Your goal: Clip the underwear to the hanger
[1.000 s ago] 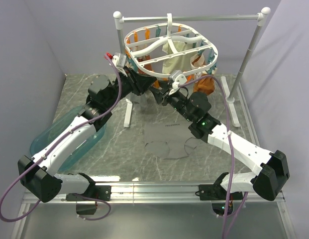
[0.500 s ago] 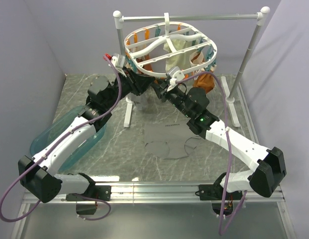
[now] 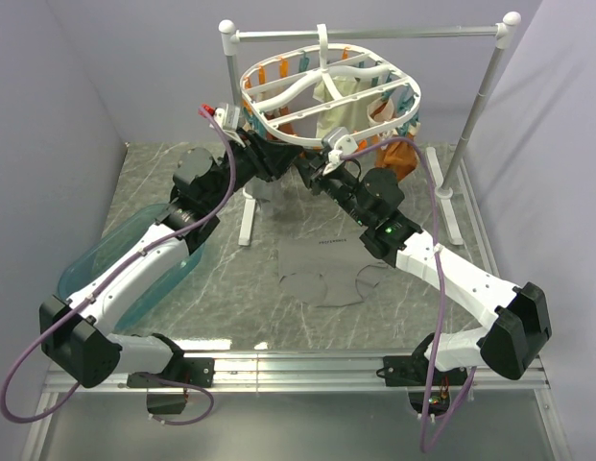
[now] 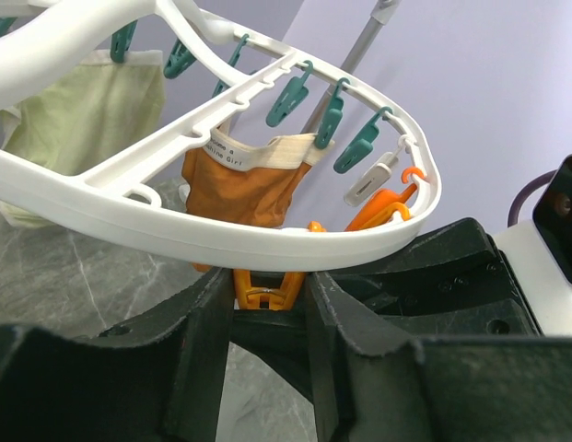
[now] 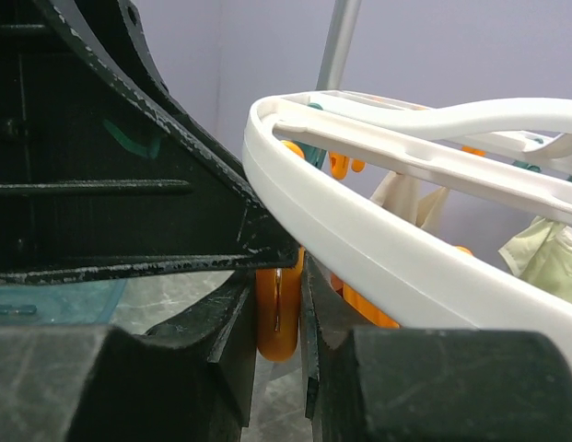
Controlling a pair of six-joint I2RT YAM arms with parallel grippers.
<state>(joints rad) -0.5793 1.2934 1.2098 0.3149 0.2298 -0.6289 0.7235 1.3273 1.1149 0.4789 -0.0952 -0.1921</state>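
Has the underwear (image 3: 321, 271) lying flat and spread on the surface (image 3: 230, 312), well apart from both pairs of fingers and touched by neither. From the underwear, places the left fingers (image 3: 274, 160) at about 11 o'clock and the right fingers (image 3: 311, 177) at 12 o'clock, both up at the near rim of the hanger (image 3: 323, 67), tips almost meeting.

Presses the left fingers (image 4: 198, 354) against both sides of an orange peg (image 4: 265, 287) hanging just under the white rim. Pinches an orange peg (image 5: 278, 313) between the right fingers (image 5: 232, 350) as well, directly beneath the rim; cannot tell whether the same peg or a neighbour. Fills the 9-to-12 o'clock part of the right wrist view with the black end of the left arm (image 5: 120, 166), just above the pinched peg.

Finds the hanger hung by its hook from the rail of a white stand (image 3: 485, 86). Carries teal pegs (image 4: 332, 115) along the far rim, a brown-orange garment (image 3: 398, 158) at the hanger's 3 o'clock side and a cream cloth (image 3: 338, 96) near its middle.

Borders the underwear at 10 o'clock with one foot of the stand, near but apart, and at 2 o'clock with the right arm (image 3: 441, 274), overlapping that corner from above. Sets a blue tub (image 3: 77, 269) at 9 o'clock, well apart, partly under the left arm. Shows bare marbled surface from the underwear's 6 o'clock edge to the near edge, and more at 3 o'clock, past the right arm, up to the stand's other foot.
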